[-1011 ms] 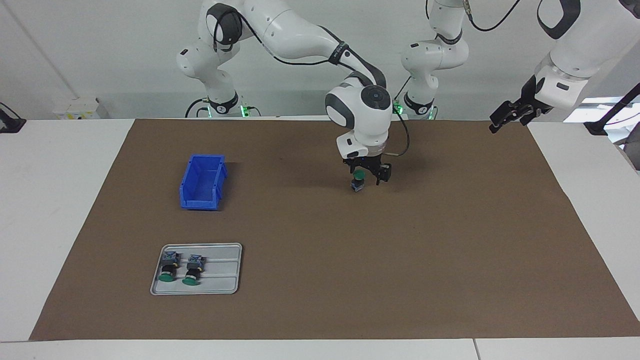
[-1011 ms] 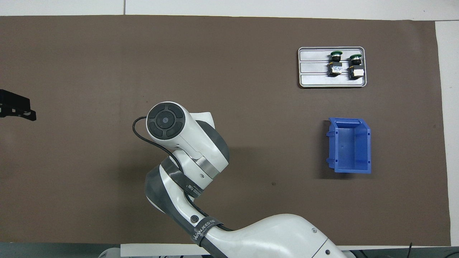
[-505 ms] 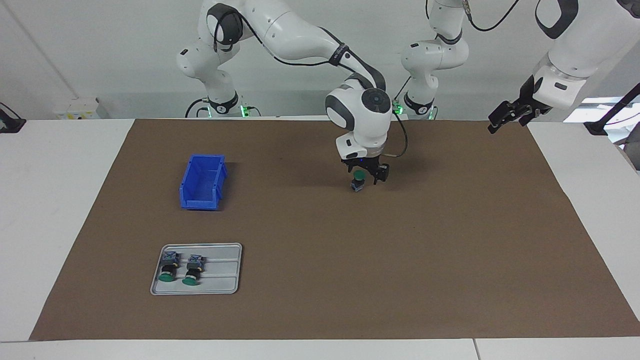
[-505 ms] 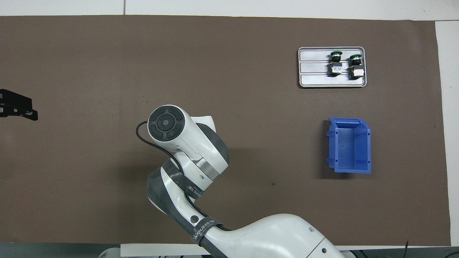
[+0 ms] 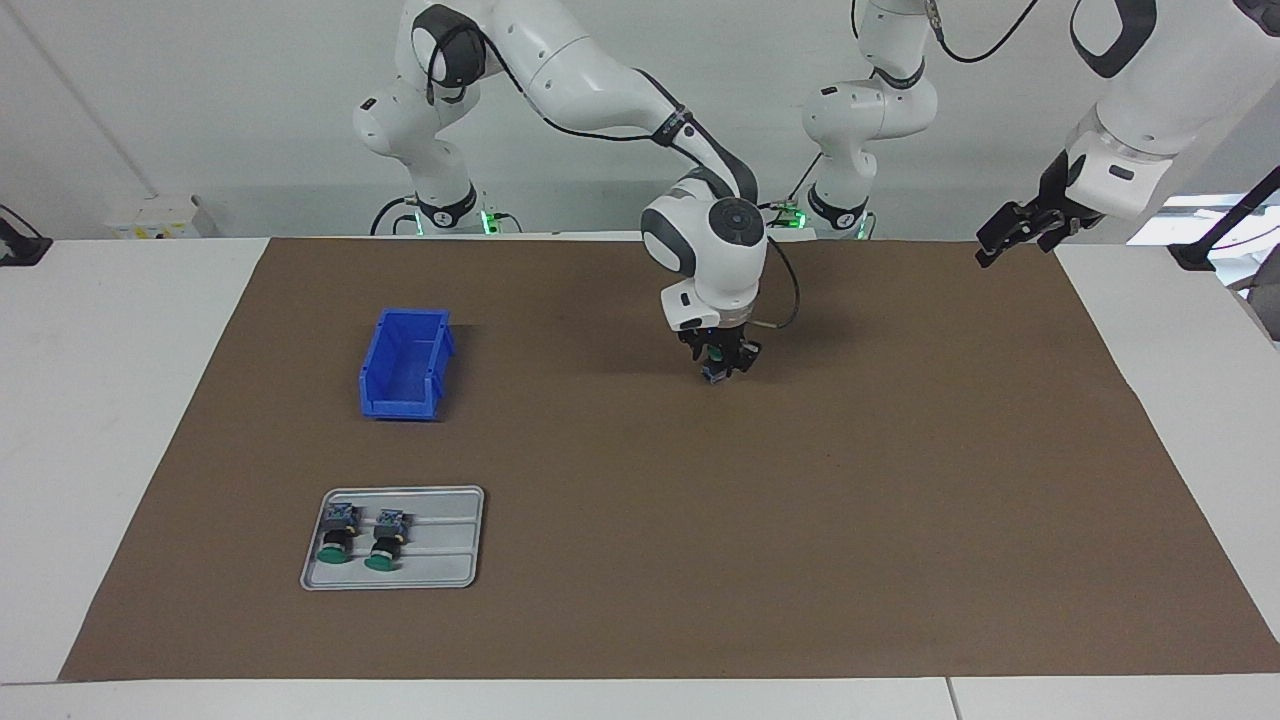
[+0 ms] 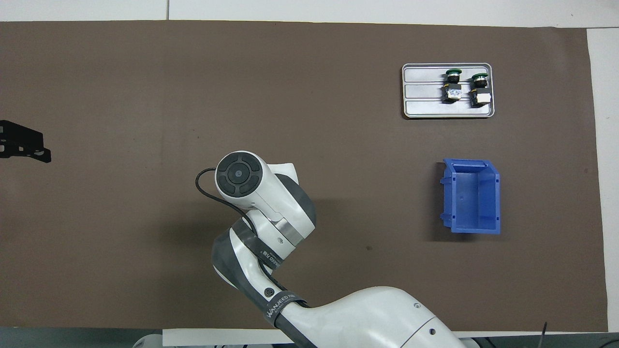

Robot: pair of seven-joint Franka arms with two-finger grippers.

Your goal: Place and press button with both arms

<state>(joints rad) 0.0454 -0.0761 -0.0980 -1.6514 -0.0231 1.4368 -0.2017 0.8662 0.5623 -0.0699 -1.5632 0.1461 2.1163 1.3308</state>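
A green-capped button (image 5: 712, 372) stands upright on the brown mat (image 5: 800, 500), about midway between the two ends of the table. My right gripper (image 5: 718, 360) reaches straight down over it, fingers still closing in around it. In the overhead view the right arm's wrist (image 6: 256, 193) hides both the button and that gripper. My left gripper (image 5: 1012, 232) waits open and empty in the air over the mat's edge at the left arm's end, its black tips (image 6: 22, 145) showing at the edge of the overhead view.
A grey tray (image 5: 445, 545) (image 6: 425, 92) with two more green-capped buttons (image 5: 360, 537) (image 6: 464, 87) lies toward the right arm's end, farther from the robots. A blue bin (image 5: 405, 362) (image 6: 471, 195) sits nearer to the robots than the tray.
My right gripper's fingers, spread wide beside the button before, are now closing in on it, and its wrist has shifted slightly. The left arm has stayed still.
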